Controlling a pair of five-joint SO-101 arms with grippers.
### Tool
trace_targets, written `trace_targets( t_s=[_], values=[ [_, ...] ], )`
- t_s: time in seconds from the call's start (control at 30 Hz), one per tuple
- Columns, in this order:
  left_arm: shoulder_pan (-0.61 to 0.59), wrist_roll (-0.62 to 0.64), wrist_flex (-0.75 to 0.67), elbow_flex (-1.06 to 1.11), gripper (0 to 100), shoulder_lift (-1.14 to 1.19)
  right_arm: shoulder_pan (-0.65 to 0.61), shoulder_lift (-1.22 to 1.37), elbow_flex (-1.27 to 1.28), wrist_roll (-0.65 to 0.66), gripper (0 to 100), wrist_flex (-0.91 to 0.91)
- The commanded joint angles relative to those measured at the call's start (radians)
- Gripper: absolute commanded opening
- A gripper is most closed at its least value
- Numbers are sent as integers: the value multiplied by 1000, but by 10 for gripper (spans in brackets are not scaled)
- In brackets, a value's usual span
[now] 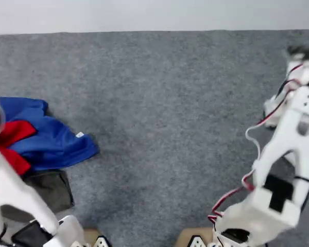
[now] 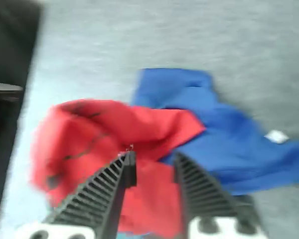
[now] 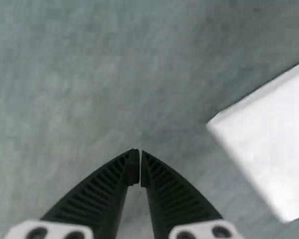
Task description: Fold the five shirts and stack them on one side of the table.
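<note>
Heaped at the left edge of the grey surface: crumpled red shirt touching blue shirt on its right, dark shirt just nearer than both. Directly over the red shirt, left gripper, fingers apart, clamped on nothing. Well off to the right, over bare surface, right gripper, fingers together, beside a white object.

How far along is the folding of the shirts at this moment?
Only the white shirt at the right looks folded: the blue shirt and red shirt lie rumpled and overlapping, a dark shirt beside them. In hand: the left end effector hangs open over the red shirt. The right end effector is shut over bare table. The rest of the folding and stacking seems left.
</note>
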Motion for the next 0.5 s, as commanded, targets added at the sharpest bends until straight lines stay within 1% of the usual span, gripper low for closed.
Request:
trace_targets(
  t_s=[0.0, 0.1, 0.17, 0.33, 0.47],
  values=[
    [-74, -118, 18, -87, 205, -34, -15, -159, 180, 8, 9, 13],
    [-120, -242, 14, -122, 212, -28, -15, -203, 249, 8, 9, 8],
    [-150, -301, 2, -130, 214, -26, -15, -214, 273, 9, 9, 8],
    [-216, -390, -84, -122, 214, -23, -10, -216, 281, 12, 9, 16],
    [-244, -450, -175, -50, 215, -25, -15, -216, 281, 11, 9, 35]
  ],
)
